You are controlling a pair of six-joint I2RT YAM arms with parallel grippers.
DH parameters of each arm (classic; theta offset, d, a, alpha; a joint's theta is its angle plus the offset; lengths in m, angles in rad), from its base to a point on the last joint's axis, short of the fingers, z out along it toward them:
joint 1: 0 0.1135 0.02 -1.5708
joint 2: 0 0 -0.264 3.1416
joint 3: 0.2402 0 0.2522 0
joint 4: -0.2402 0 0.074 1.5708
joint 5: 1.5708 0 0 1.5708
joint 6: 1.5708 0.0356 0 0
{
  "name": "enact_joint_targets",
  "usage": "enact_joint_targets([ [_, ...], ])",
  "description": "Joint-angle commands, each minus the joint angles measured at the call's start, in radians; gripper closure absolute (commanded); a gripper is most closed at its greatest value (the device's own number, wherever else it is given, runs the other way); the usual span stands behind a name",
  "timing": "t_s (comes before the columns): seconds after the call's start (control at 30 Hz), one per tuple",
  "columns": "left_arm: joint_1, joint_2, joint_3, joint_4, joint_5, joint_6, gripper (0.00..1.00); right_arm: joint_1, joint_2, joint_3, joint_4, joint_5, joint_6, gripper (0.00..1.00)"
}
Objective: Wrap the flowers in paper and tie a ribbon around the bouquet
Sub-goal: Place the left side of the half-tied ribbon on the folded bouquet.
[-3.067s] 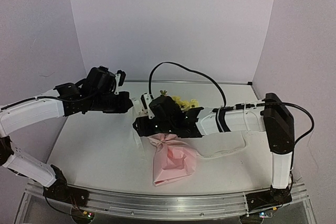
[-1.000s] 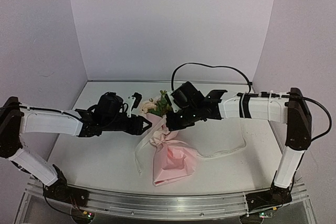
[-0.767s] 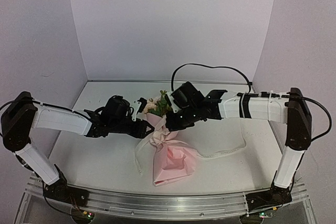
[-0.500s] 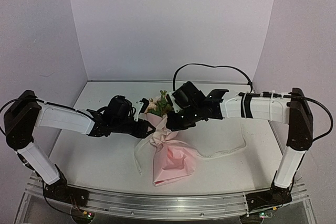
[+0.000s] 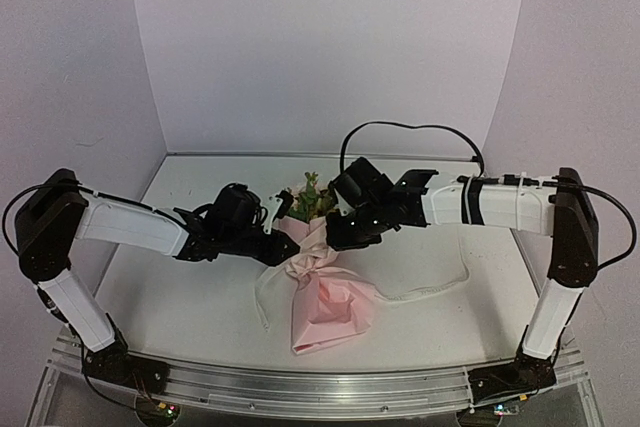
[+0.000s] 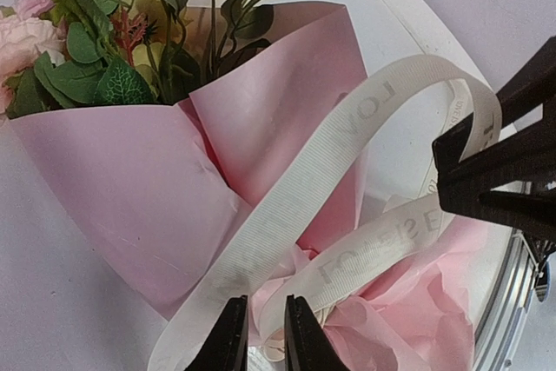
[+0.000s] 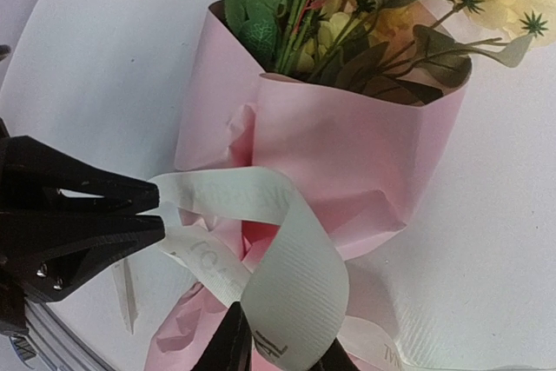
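**Tightening crosswise**

The bouquet (image 5: 325, 292) is lying away from me, blooms (image 5: 305, 197) far. At its waist my left gripper (image 7: 162, 215) is straddling one loop of the ribbon (image 6: 347, 154). My right gripper (image 7: 282, 349), opposite, is straddling the other; whether it is gripping I cannot tell.

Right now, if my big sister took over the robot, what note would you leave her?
Left pincer: partly open around a strand of the ribbon at the pinched waist of the bouquet.
Right pincer: partly open, a ribbon loop between its fingers.
Things: the bouquet lies on the table, flowers pointing away from the arm bases.
Done: flowers wrapped in the paper; ribbon crossed at the waist.
Left to do: no finished bow shows; tighten the loops, then let go.
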Motion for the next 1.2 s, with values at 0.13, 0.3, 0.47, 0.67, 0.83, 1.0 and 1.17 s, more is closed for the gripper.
enact_joint_targets([
  [0.13, -0.026, -0.001, 0.052, -0.034, -0.01, 0.002, 0.92, -0.006, -0.068, -0.04, -0.035, 0.029, 0.033, 0.81],
  [0.3, -0.033, -0.049, 0.047, -0.056, -0.019, -0.01, 0.94, 0.008, -0.075, -0.077, -0.031, 0.03, 0.036, 0.75],
  [0.47, -0.033, -0.039, 0.079, -0.071, -0.022, -0.018, 0.9, 0.005, -0.089, -0.088, -0.032, 0.094, 0.07, 0.64],
  [0.67, -0.031, -0.028, 0.127, -0.084, -0.023, -0.024, 0.81, 0.004, -0.079, -0.074, -0.037, 0.098, 0.095, 0.75],
  [0.83, -0.032, -0.012, 0.169, -0.109, 0.015, 0.0, 0.76, 0.004, -0.08, -0.066, -0.038, 0.107, 0.097, 0.79],
  [1.0, -0.044, 0.013, 0.219, -0.136, 0.077, 0.008, 0.69, 0.004, -0.139, -0.102, -0.052, 0.149, 0.132, 0.6],
  [1.17, -0.101, 0.112, 0.356, -0.249, 0.049, -0.016, 0.66, -0.022, -0.281, -0.246, -0.059, 0.221, 0.261, 0.52],
])
